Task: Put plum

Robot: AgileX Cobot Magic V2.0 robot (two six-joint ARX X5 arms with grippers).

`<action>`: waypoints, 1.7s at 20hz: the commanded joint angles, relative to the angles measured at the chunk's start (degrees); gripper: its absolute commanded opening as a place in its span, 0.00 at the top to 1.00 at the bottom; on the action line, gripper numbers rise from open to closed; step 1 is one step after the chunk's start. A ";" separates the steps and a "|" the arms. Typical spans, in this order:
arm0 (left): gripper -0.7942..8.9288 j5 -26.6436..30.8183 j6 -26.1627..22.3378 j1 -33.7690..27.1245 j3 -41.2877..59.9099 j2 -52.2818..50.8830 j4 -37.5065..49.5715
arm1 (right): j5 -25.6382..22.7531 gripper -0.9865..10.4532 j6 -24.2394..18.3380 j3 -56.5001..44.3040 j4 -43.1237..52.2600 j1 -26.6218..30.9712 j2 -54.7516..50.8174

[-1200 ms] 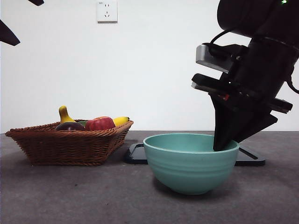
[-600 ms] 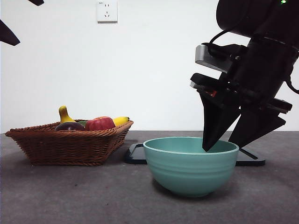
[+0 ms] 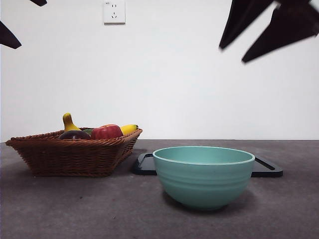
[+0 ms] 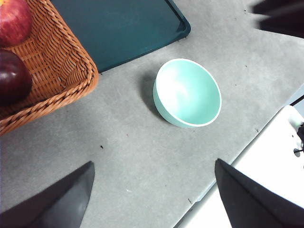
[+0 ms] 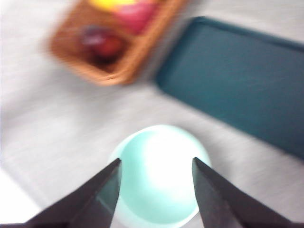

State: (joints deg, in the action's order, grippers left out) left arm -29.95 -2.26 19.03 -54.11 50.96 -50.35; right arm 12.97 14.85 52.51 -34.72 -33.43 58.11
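No readable text, labels, brands or numbers anywhere, wall socket (image 3: 114,12) print too small

Dark glossy plum (image 4: 12,78) lies in the wicker basket (image 4: 61,71).

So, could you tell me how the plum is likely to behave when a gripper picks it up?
The plum looks round and glossy, so it may slip between the jaws. It would probably roll if nudged, though the wicker basket and the apple beside it should hold it.

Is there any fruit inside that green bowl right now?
No. The left wrist view looks straight into the green bowl and shows only its bare pale inside; the plum lies in the basket.
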 commanded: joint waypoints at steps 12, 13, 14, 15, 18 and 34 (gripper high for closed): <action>0.50 -0.15 -0.70 0.22 -0.81 0.33 0.55 | 5.01 0.71 -2.93 0.85 -16.31 -0.68 -10.27; 0.50 -0.15 -0.70 0.22 -0.81 0.33 0.55 | 5.01 0.71 -2.95 0.85 -16.33 -0.68 -10.27; 0.50 -0.15 -0.70 0.22 -0.81 0.33 0.55 | 5.03 0.71 -2.93 0.85 -16.33 -0.68 -10.29; 0.50 -0.15 -0.70 0.22 -0.81 0.33 0.55 | 5.03 0.71 -2.93 0.85 -16.33 -0.68 -10.27; 0.50 -0.15 -0.70 0.22 -0.81 0.33 0.55 | 5.05 0.71 -2.95 0.85 -16.35 -0.68 -10.27; 0.91 -0.15 -0.70 0.22 -0.81 0.33 0.61 | 5.03 0.91 -3.54 0.85 -16.31 -0.68 -10.29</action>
State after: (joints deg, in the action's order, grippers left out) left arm -29.95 -2.26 19.03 -54.11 50.96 -50.35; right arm 17.98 11.97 52.51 -51.48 -33.69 47.40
